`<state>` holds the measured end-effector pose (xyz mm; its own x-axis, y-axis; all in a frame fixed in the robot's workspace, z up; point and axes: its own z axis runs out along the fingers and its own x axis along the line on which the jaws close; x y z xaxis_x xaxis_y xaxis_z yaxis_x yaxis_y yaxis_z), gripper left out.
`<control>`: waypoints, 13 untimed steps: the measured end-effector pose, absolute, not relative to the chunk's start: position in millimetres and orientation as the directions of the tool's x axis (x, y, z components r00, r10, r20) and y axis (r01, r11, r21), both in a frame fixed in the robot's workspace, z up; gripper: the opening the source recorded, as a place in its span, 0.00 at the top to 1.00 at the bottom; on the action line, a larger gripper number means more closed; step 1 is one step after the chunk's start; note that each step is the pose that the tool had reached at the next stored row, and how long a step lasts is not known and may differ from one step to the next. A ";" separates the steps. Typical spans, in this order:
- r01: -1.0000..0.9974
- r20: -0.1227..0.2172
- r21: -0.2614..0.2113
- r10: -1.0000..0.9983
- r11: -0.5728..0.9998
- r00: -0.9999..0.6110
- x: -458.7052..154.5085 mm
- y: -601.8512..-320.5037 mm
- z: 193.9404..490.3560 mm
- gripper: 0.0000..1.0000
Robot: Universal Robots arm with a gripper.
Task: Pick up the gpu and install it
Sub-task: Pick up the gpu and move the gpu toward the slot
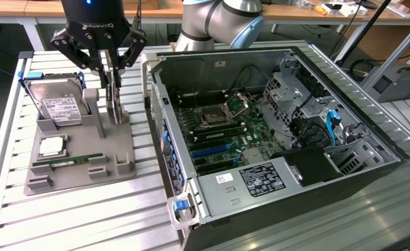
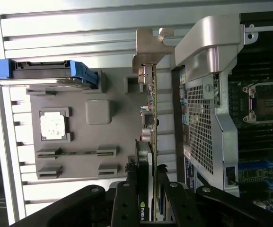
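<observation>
Gripper (image 1: pixel 112 81): mine's down over the grey parts tray (image 1: pixel 79 175). Jaws are pulled in narrow and clamped on the gpu, one finger on each flat face.
Gpu (image 1: pixel 115 107): held with its long edge down, above the side of the tray nearest the computer case, pinched near its upper edge.
Wrist view: I'm looking straight along the card's thin edge. The metal bracket (image 2: pixel 150 45) is at the end away from my fingers (image 2: pixel 127 203).
Lifted or not: it's lifted. In the exterior view its lower edge is up clear of the tray.
Hard drive (image 1: pixel 58 107): in a blue caddy, propped at the tray's far corner on the exterior view's left, apart from the card.
Processor chip (image 1: pixel 52 147): flat in its own pocket, nearer the camera than the drive.
Memory stick (image 1: pixel 69 160): the narrow green one, lying in its slot just in front of the chip.
Computer case (image 1: pixel 344 172): on its side with the panel off, just beside the tray on the exterior view's right, motherboard (image 1: pixel 219 125) showing.
Table (image 1: pixel 72 225): ribbed metal slats under the whole lot.
</observation>
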<state>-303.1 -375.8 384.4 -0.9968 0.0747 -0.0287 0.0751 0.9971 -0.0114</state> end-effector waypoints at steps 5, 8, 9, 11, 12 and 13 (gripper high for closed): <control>0.075 -0.029 -0.011 0.075 0.997 -0.997 -303.1 -375.8 386.5 0.73; 0.075 -0.029 -0.011 0.075 0.997 -0.997 -303.1 -375.8 387.2 0.73; 0.075 -0.029 -0.011 0.075 0.997 -0.997 -303.1 -375.8 387.5 0.73; 0.075 -0.029 -0.011 0.075 0.997 -0.997 -303.1 -375.8 387.9 0.73; 0.075 -0.029 -0.011 0.075 0.997 -0.997 -303.1 -375.8 388.0 0.73; 0.075 -0.029 -0.011 0.075 0.997 -0.997 -303.1 -375.8 388.3 0.73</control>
<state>-303.1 -375.8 388.3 -0.9968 0.0747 -0.0287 0.0751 0.9971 -0.0114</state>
